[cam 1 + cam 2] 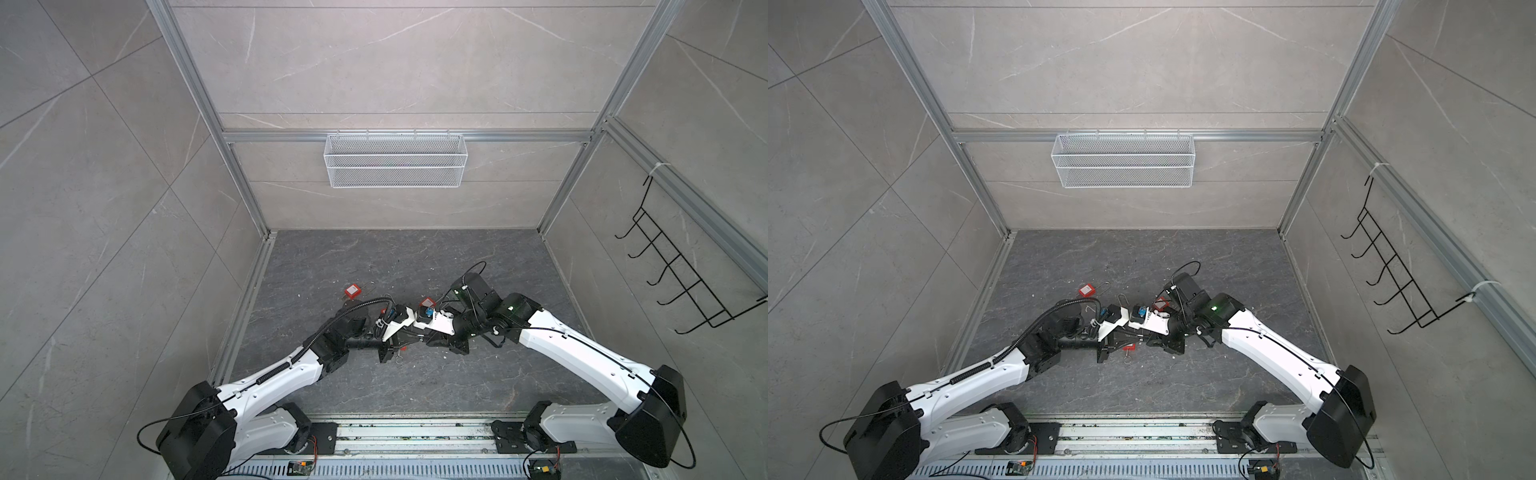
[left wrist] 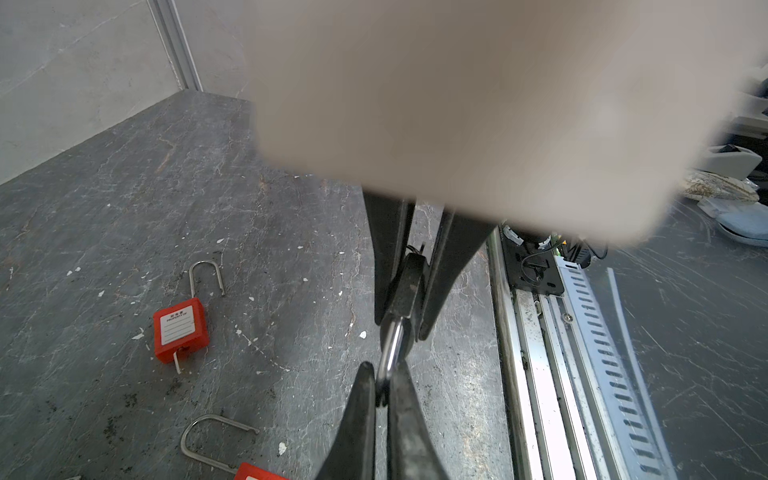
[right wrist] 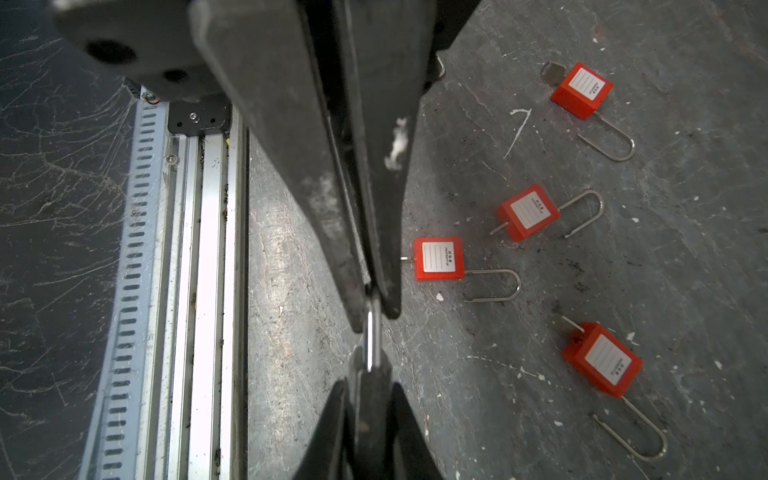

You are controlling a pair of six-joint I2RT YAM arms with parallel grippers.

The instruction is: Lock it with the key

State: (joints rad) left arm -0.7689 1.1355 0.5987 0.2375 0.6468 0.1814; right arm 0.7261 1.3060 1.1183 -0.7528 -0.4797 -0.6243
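Steel-bladed and black-headed, the key (image 2: 392, 345) hung off the table, its length running gripper to gripper. Left gripper (image 2: 382, 386) pinched the blade tip; right gripper (image 3: 370, 384) clamped the head. Nearest padlock (image 3: 438, 259) lay just beside and below, shackle open.

left arm (image 1: 984, 374) and right arm (image 1: 1279, 345) meet near a red padlock (image 1: 1086, 289)

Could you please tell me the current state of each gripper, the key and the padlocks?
left gripper: shut on the key's silver end
right gripper: shut on the key's black head
key: held between both grippers
padlocks: all four on the floor, shackles open
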